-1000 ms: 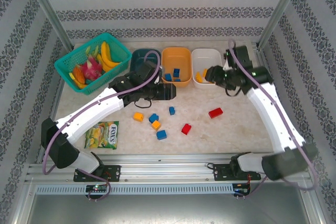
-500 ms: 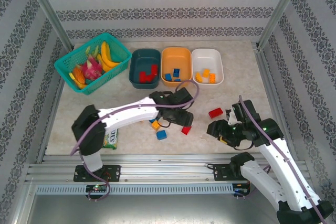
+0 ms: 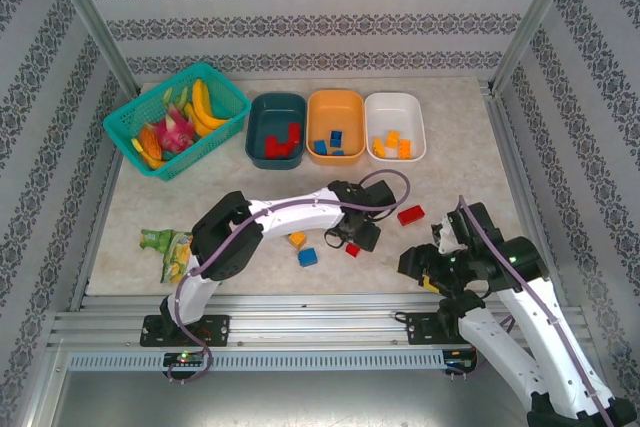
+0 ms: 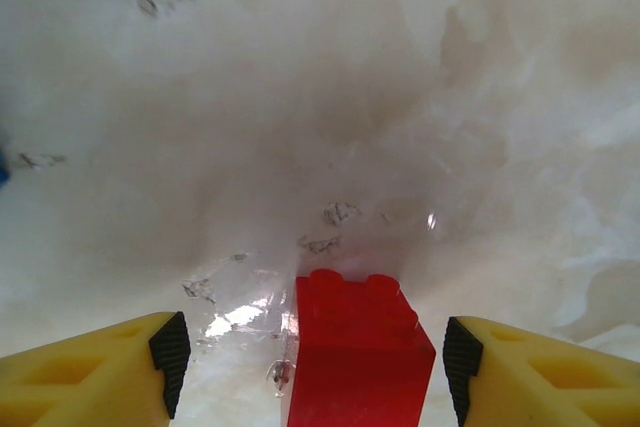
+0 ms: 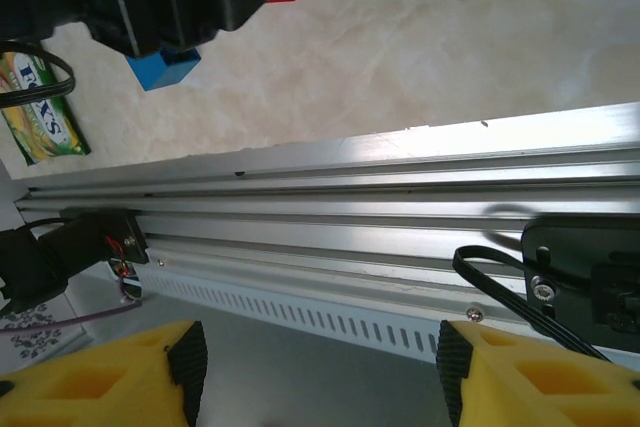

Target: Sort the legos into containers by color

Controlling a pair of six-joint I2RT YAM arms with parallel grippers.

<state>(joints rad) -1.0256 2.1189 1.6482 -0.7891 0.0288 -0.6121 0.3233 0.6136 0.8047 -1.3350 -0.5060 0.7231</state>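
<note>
One worktop (image 3: pixel 470 162): pale marbled surface carrying every item below.
Two arms: the left arm (image 3: pixel 290 212) reaches to the middle of the worktop; the right arm (image 3: pixel 520 277) is folded at the near right edge.
One green mesh basket (image 3: pixel 225 102): far left corner, holding toy fruit (image 3: pixel 185 122).
Three bins: a row at the far edge, right of the basket. The teal bin (image 3: pixel 256 132) holds red legos (image 3: pixel 283 139), the orange bin (image 3: pixel 336 105) holds blue legos (image 3: pixel 335 140), and the white bin (image 3: pixel 395 105) holds orange legos (image 3: pixel 392 145).
One snack packet (image 3: pixel 170 250): near left, just beside the left arm.
Two claws: the left claw (image 3: pixel 352 240) is spread and straddles a small red lego (image 4: pixel 355 347), with a gap on each side. The right claw (image 5: pixel 315 357) is spread with nothing between its fingers, above the metal rail (image 5: pixel 400 177).
Three loose legos: a larger red lego (image 3: pixel 410 214) lies right of the left claw; an orange lego (image 3: pixel 297 239) and a blue lego (image 3: pixel 308 257) lie near each other to its left.
</note>
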